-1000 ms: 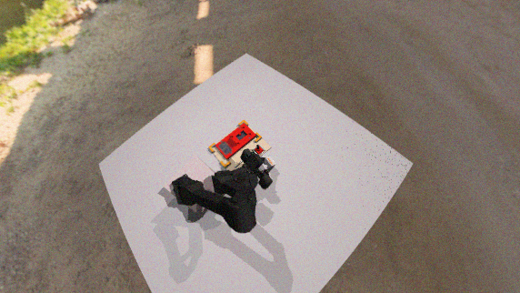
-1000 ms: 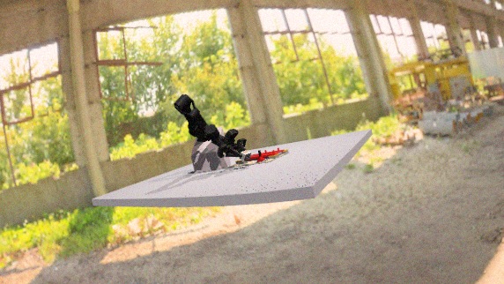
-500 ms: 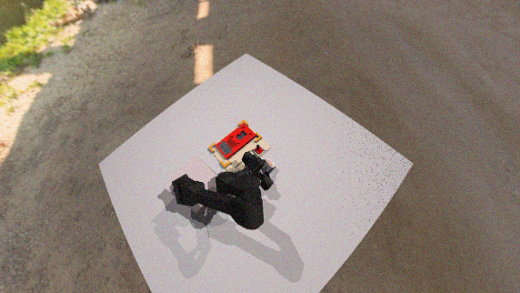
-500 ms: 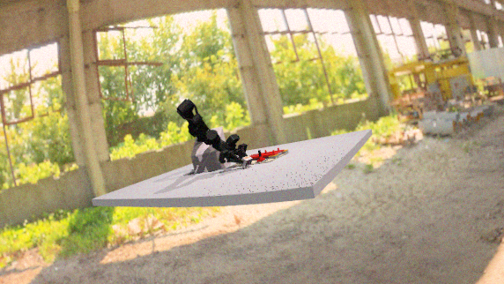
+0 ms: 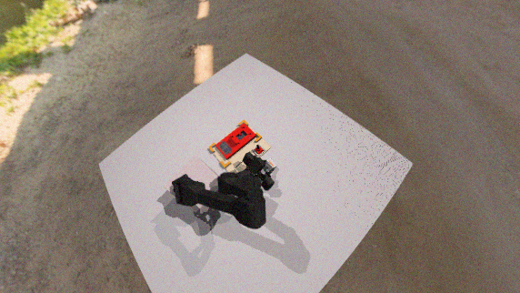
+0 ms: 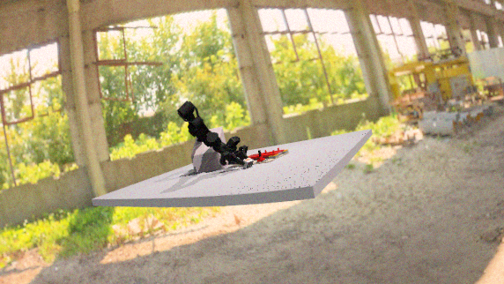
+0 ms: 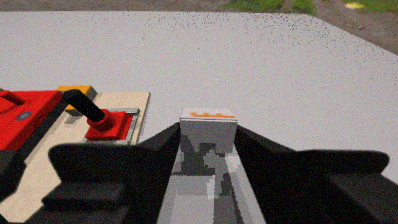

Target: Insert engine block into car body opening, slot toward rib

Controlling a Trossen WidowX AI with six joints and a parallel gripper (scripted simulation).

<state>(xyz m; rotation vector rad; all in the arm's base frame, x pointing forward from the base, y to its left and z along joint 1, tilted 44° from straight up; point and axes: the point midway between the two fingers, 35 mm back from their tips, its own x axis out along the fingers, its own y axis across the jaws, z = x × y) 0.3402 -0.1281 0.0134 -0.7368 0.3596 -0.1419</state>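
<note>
The engine block [image 7: 208, 131] [image 5: 272, 164] [image 6: 248, 163] is a grey block with a white top edge and orange marks. My gripper [image 7: 206, 127] [image 5: 267, 168] [image 6: 247, 161] is shut on it, with one black finger on each side. It holds the block beside the board, low over the table; the exact height is not clear. The red car body [image 5: 232, 142] [image 7: 32, 116] [image 6: 267, 155] lies flat, to the left in the wrist view. Dark and grey openings show in its top in the top view. The slot side and the rib cannot be made out.
A beige board [image 5: 265, 145] [image 7: 42, 172] lies under the car body, with orange corner brackets [image 5: 225, 164] [image 7: 89, 92]. A small red part with a black upright bent piece [image 7: 112, 126] [image 5: 259, 149] sits in a grey frame on the board, left of the held block in the wrist view.
</note>
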